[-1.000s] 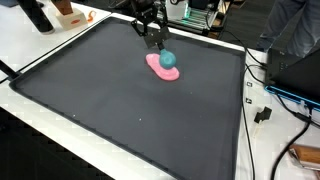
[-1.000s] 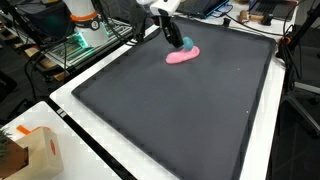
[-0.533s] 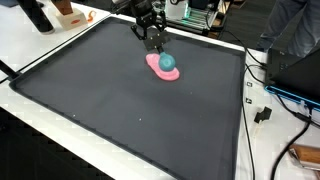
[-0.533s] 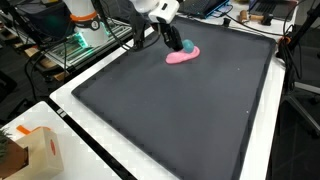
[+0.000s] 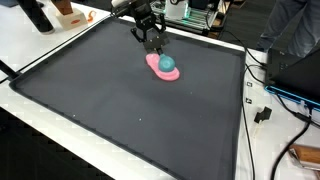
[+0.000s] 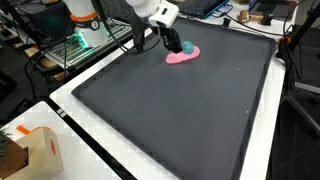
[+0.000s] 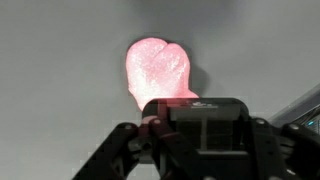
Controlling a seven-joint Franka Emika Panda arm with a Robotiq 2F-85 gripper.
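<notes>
Teal ball (image 5: 168, 63), on the tool the pincer holds, lowered onto a flat pink piece (image 5: 160, 71), the two touching. Both are over a black mat (image 5: 120, 110), toward its far edge in an exterior view and in the far half of the mat (image 6: 170, 120) in an exterior view, where the ball (image 6: 186, 46) is over the end of the pink piece (image 6: 182, 57) farther from the arm.

In the wrist view only the pink piece (image 7: 158, 70) shows, lit brightly against the grey mat. The ball cannot be made out there, and the lower part of that frame is filled by the dark body of the pincer.

The pincer (image 5: 152, 44) hangs just above and beside the ball, tilted, with its fingertips pointing down at it. The ball on its tool meets the pink piece in both exterior views. Its jaws stand apart, closed on the dark block of the tool; the linkages spread wide in the wrist view agree with this.

The mat has a raised dark border and covers most of a white bench (image 5: 35, 45). A cardboard box (image 6: 25, 150) stands on the bench at a near corner, well apart from the ball. Cables (image 5: 265, 100) trail beside the mat's edge.
</notes>
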